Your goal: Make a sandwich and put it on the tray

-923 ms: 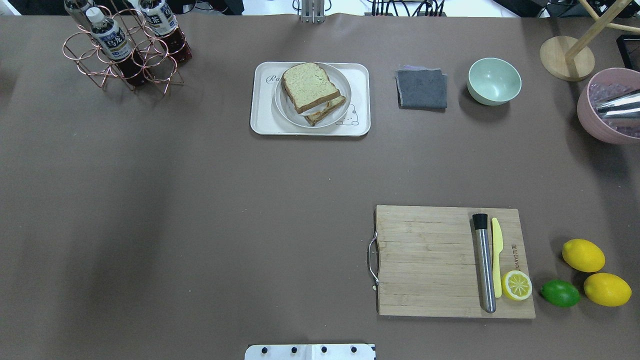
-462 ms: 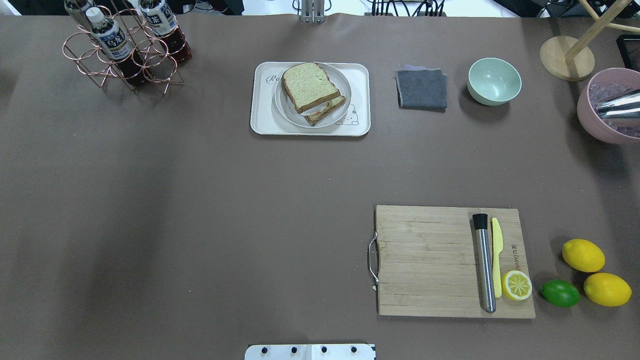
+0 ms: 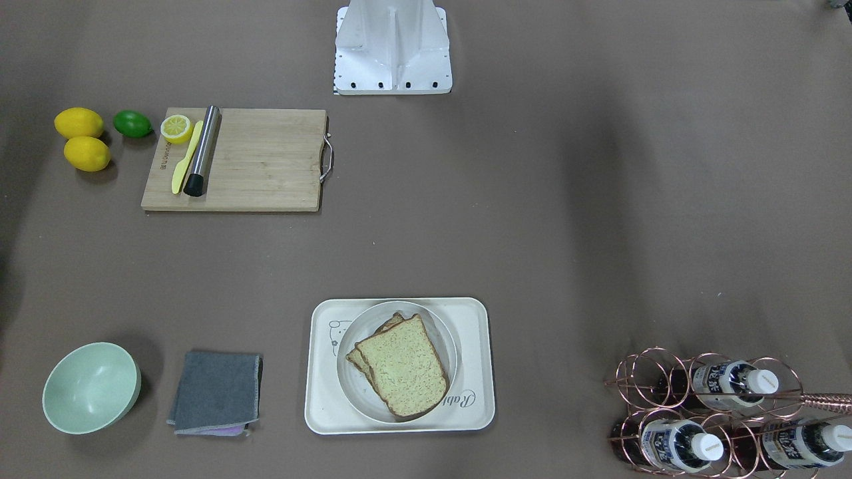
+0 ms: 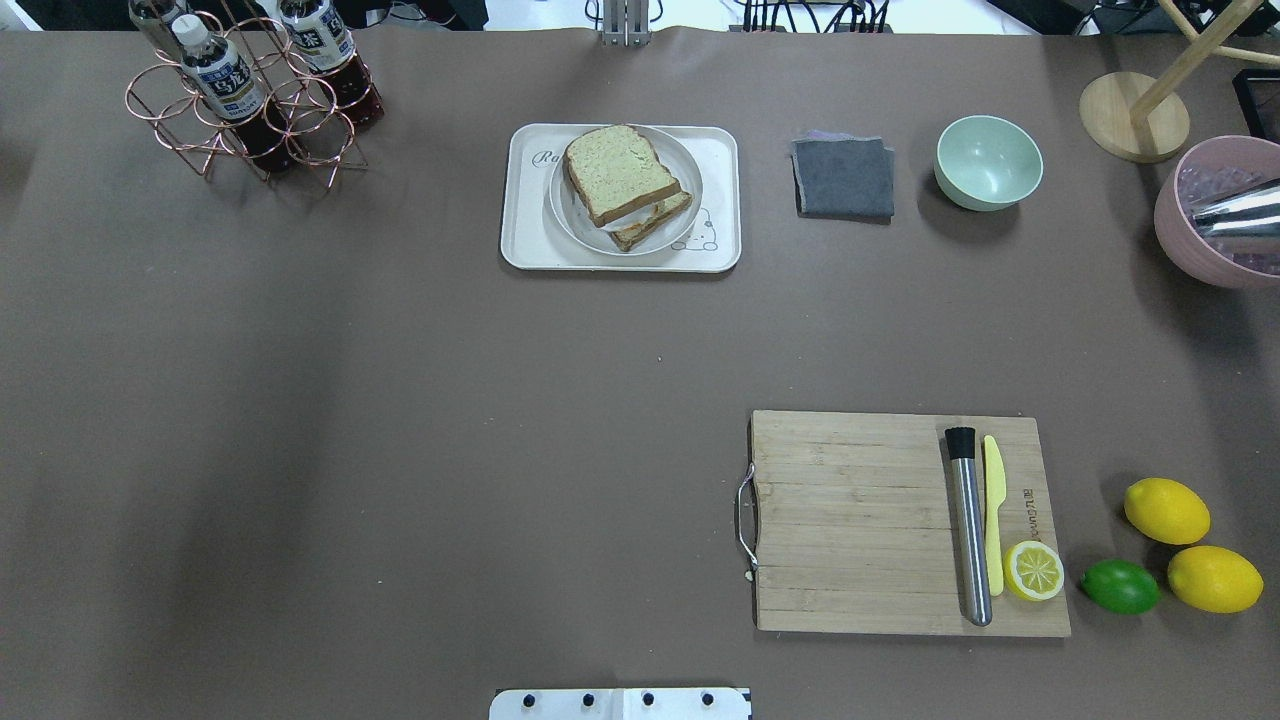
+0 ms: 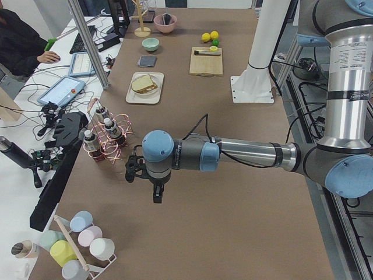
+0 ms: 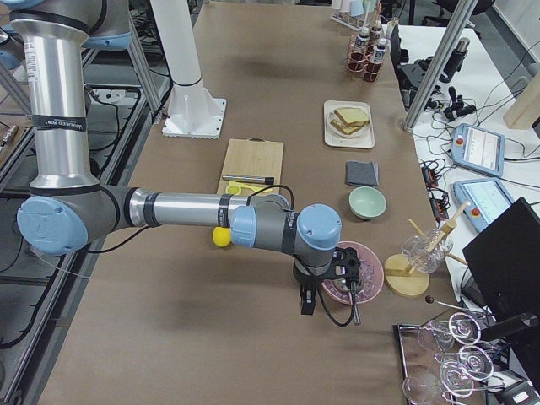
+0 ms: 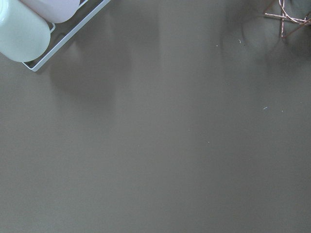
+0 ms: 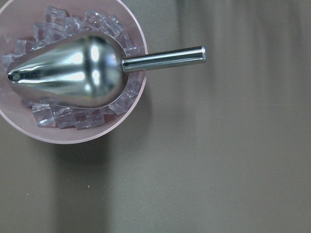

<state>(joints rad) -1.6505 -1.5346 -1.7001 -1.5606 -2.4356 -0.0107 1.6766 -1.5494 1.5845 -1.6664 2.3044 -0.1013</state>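
The sandwich (image 4: pixel 620 175) is two stacked slices of speckled tan bread, the top one shifted off the lower one. It lies on a round white plate (image 4: pixel 685 195) that stands on the cream tray (image 4: pixel 525 245) at the table's far middle. It also shows in the front-facing view (image 3: pixel 403 366) on the tray (image 3: pixel 326 406). The egg does not show clearly between the slices. My left gripper (image 5: pixel 157 195) hangs over bare table at the left end, far from the tray. My right gripper (image 6: pixel 307 302) hangs at the right end beside a pink bowl. I cannot tell whether either is open or shut.
A wooden cutting board (image 4: pixel 860 520) holds a steel muddler, a yellow knife and a lemon half. Two lemons and a lime (image 4: pixel 1120 586) lie right of it. A grey cloth (image 4: pixel 843 178), a green bowl (image 4: pixel 988 160), a pink ice bowl with a scoop (image 8: pixel 73 73) and a copper bottle rack (image 4: pixel 250 100) stand along the back.
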